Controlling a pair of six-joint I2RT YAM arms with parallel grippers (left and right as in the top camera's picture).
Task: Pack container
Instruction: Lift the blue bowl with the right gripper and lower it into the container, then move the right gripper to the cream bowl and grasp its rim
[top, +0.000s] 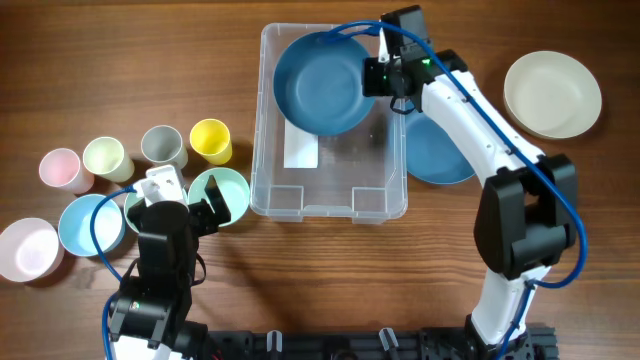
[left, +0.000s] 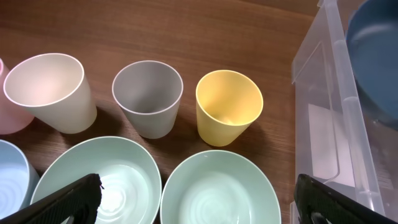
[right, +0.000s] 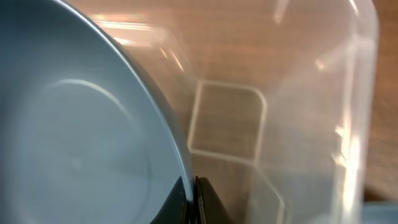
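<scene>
The clear container (top: 265, 150) stands at the table's middle, with a white label (top: 302, 148) on its base. My right gripper (top: 381, 75) is shut on the rim of a dark blue plate (top: 322, 82) and holds it tilted over the container's far end. In the right wrist view the fingers (right: 191, 202) pinch the plate's edge (right: 74, 143), with the container wall (right: 311, 124) behind. My left gripper (left: 196, 202) is open and empty above two mint bowls (left: 217, 193) (left: 118, 174), left of the container (left: 336, 124).
Another blue plate (top: 440, 152) lies right of the container, and a cream plate (top: 552, 93) at far right. Pink (top: 60, 168), cream (top: 107, 158), grey (top: 163, 146) and yellow (top: 211, 140) cups stand in a row at left. A light blue bowl (top: 88, 224) and a pink bowl (top: 27, 248) sit at front left.
</scene>
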